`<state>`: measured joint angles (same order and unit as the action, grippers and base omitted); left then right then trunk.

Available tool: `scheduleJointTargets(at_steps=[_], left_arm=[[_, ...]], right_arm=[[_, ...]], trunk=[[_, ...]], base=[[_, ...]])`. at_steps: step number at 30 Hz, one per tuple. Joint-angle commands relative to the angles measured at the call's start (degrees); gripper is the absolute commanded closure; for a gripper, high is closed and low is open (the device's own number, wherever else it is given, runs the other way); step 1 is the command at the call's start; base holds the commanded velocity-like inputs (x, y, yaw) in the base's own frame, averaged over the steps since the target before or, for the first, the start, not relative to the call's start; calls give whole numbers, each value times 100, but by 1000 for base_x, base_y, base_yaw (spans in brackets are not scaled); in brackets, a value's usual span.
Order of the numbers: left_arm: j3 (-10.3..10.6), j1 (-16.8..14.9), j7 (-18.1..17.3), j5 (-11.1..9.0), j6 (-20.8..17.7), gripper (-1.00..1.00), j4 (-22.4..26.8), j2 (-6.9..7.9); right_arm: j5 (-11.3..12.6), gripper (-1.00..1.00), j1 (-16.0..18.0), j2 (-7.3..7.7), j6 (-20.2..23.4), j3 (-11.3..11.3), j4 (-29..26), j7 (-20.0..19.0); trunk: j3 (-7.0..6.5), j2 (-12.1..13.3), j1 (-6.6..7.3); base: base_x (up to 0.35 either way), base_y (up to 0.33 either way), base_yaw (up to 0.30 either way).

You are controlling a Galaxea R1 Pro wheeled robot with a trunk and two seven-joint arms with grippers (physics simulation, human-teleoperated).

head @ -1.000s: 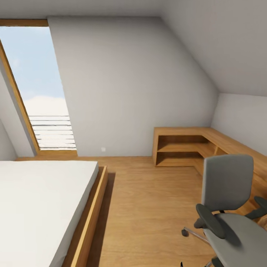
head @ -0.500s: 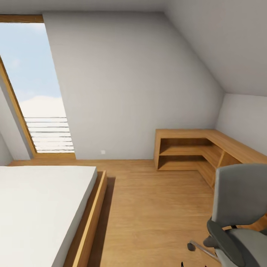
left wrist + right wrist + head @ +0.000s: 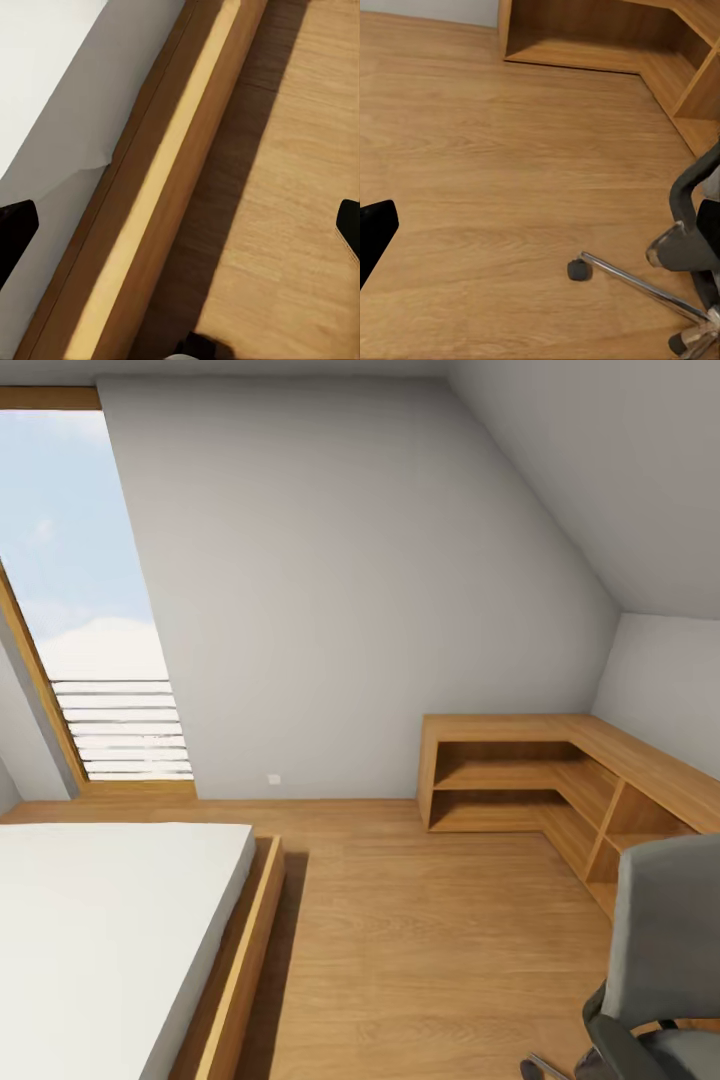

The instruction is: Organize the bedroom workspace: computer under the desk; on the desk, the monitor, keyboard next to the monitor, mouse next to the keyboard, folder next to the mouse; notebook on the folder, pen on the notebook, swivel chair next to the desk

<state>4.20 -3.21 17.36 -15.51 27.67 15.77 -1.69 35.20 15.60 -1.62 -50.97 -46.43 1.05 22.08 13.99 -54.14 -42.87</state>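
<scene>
I am in the bedroom, with a sloped grey-white ceiling and a wood plank floor [image 3: 430, 940]. The grey swivel chair [image 3: 665, 920] sits at the head view's lower right corner, cut off by the edge. In the right wrist view its black armrest [image 3: 690, 187], a chrome leg [image 3: 637, 281] and a castor [image 3: 578, 269] stand on the floor. My right gripper [image 3: 540, 229] hangs open over bare floor beside that base. My left gripper [image 3: 180, 229] is open above the bed's wooden frame [image 3: 165, 180], holding nothing.
A low bed with a white mattress [image 3: 100, 940] fills the left. Low light-wood corner cabinets [image 3: 560, 780] line the far right wall and show again [image 3: 607, 34] beyond the chair. A tall skylight [image 3: 80, 590] is at the left. Open floor lies between bed and chair.
The whole head picture has shifted, so the camera has moved. The swivel chair now sits further toward the lower right corner and is mostly cut off.
</scene>
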Motion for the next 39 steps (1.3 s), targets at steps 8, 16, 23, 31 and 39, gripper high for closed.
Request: scheduleJointTargets(at_steps=[8, 16, 23, 31, 39], left_arm=[[46, -4, 31, -46, 12, -100, -2, 9], [38, -4, 28, -49, -11, -100, -4, 11], [44, -4, 27, -49, -9, -100, -4, 11], [46, -4, 30, -49, 0, -100, -4, 11], [46, -4, 31, -49, 2, -100, -4, 11]], right_arm=[[4, -100, 7, -5, 63, -50, 4, 42], [4, -100, 6, -5, 67, -50, 1, 42], [4, -100, 7, -7, 69, -50, 3, 42], [6, -100, 6, -13, 69, -58, 4, 42], [9, -100, 7, -30, 69, -73, -4, 42]], trunk=[[7, -4, -4], [7, -4, -4], [7, -4, -4], [7, -4, -4], [7, -4, -4]], base=[[322, 0, 0], [322, 0, 0], [322, 0, 0], [322, 0, 0], [325, 0, 0]])
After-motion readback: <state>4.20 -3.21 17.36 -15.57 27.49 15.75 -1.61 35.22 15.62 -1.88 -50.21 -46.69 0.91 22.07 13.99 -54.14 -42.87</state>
